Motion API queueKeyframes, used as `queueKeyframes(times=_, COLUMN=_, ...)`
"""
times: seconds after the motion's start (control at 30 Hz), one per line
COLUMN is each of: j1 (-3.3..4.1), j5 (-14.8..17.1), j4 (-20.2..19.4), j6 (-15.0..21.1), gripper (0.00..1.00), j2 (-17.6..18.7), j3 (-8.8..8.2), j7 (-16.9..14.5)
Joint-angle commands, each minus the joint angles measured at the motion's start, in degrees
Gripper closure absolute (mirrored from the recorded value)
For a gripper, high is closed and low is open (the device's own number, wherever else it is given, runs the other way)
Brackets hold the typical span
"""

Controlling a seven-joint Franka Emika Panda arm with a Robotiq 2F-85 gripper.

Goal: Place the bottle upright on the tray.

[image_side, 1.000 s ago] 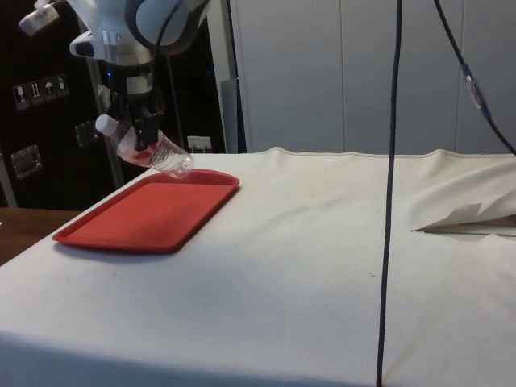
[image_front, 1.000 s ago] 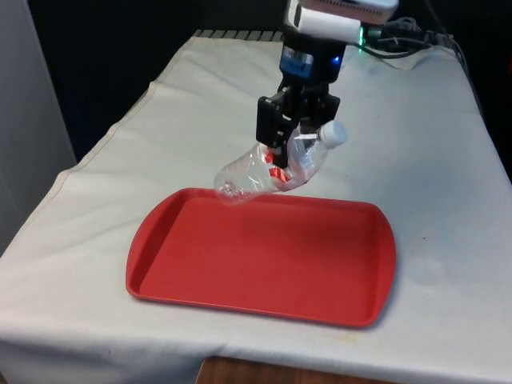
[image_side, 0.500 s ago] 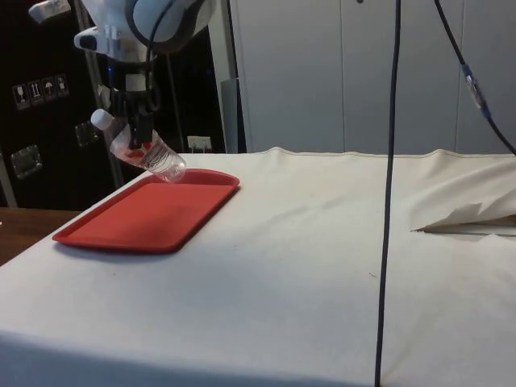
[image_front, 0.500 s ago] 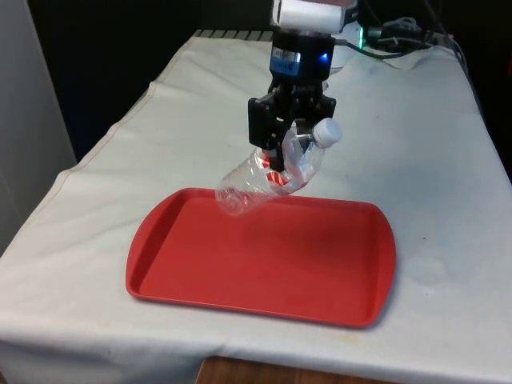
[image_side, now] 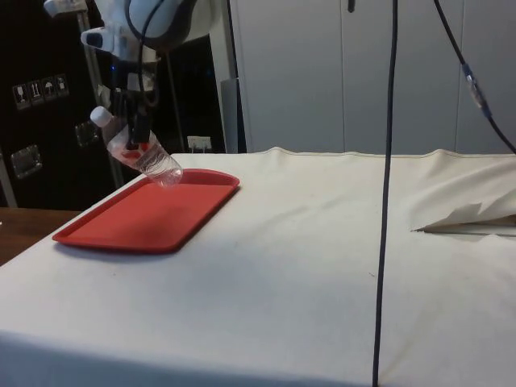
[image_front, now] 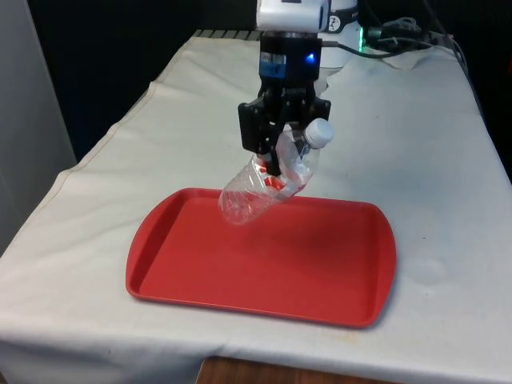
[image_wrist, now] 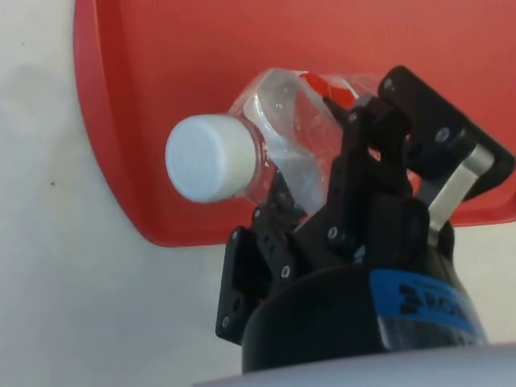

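Observation:
A clear plastic bottle [image_front: 264,184] with a white cap [image_front: 319,133] and a red label hangs tilted in the air, base low, cap high. My black gripper [image_front: 280,160] is shut on its upper body. The bottle's base hovers just above the far edge of the red tray [image_front: 336,280], which lies flat on the white cloth. From the side, the bottle [image_side: 145,155] leans over the tray [image_side: 153,222] with my gripper [image_side: 133,137] clamped on it. In the wrist view the cap [image_wrist: 211,157] points towards the camera and the tray [image_wrist: 161,72] lies beneath.
White cloth covers the whole table. Cables and a small device lie at the far end [image_front: 400,36]. A black cable [image_side: 387,193] hangs down in the side view, and a fold of paper-like material [image_side: 472,219] rests on the cloth.
The arm has carried the bottle towards the front view's left and tipped it steeper, the cap rising and the base swinging down nearer the tray. The grip stays the same.

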Motion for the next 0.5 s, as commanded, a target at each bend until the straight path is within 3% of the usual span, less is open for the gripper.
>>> queueKeyframes(times=0.0, j1=-0.69, j5=1.03, j4=-0.29, j6=0.97, gripper=0.86, j2=-0.06, j3=0.69, j7=-0.97)
queueKeyframes(times=0.2, j1=-0.86, j5=5.56, j4=-0.52, j6=2.01, gripper=0.86, j2=0.11, j3=0.17, j7=-3.78)
queueKeyframes(times=0.23, j1=-0.23, j5=5.27, j4=-0.34, j6=1.15, gripper=0.86, j2=0.11, j3=-0.63, j7=-3.32)
queueKeyframes(times=0.27, j1=-0.92, j5=6.25, j4=-0.46, j6=2.12, gripper=0.86, j2=0.17, j3=0.11, j7=-4.18)
queueKeyframes(times=0.43, j1=-1.09, j5=10.08, j4=-0.46, j6=3.38, gripper=0.86, j2=0.29, j3=0.17, j7=-6.47)
queueKeyframes(times=0.47, j1=-0.4, j5=9.17, j4=-0.4, j6=2.29, gripper=0.86, j2=0.29, j3=-0.74, j7=-5.56)
